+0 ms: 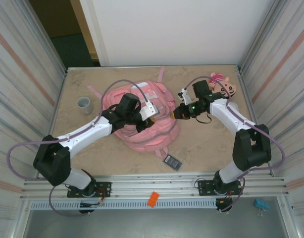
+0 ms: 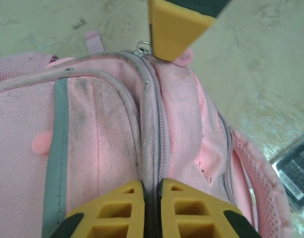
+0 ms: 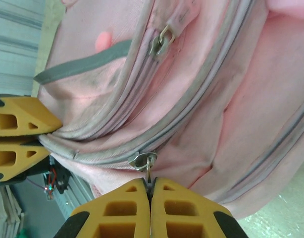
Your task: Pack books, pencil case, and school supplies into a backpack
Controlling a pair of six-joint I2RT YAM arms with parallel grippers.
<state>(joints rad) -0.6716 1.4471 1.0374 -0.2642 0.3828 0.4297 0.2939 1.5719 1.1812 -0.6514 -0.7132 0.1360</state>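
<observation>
The pink backpack lies flat in the middle of the table. My left gripper is shut on the backpack's zip seam, pinching the fabric near its lower edge. My right gripper is shut on the metal zip pull of the main zip, at the backpack's right side. One of the school supplies, a small dark calculator-like item, lies on the table just in front of the backpack. The books and the pencil case are out of view.
A grey cup stands at the left. A pink-hatted doll head lies at the back right, behind my right arm. A second zip slider sits on a front pocket. Striped walls enclose the table on both sides.
</observation>
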